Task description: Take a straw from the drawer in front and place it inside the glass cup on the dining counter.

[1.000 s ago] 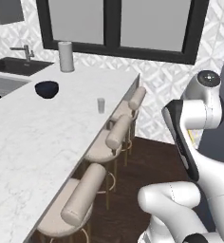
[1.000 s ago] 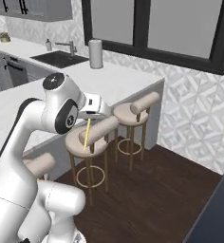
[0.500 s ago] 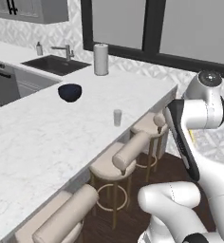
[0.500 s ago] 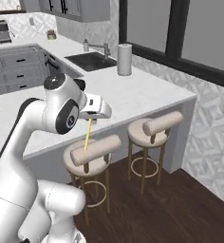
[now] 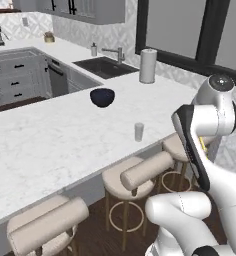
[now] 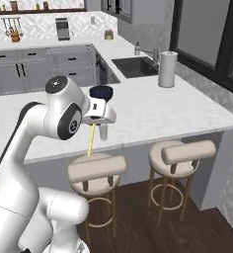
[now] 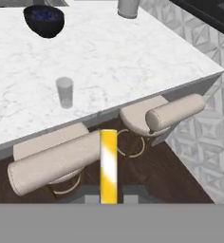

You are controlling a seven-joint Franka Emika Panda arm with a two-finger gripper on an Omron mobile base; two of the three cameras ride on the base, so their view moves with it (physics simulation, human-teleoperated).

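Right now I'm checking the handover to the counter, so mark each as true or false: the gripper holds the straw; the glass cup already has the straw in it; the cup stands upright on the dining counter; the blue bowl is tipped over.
1. The gripper holds the straw. True: it is shut on the yellow stick.
2. The glass cup already has the straw in it. False: the cup is empty.
3. The cup stands upright on the dining counter. True.
4. The blue bowl is tipped over. False: it sits upright, beyond the cup.
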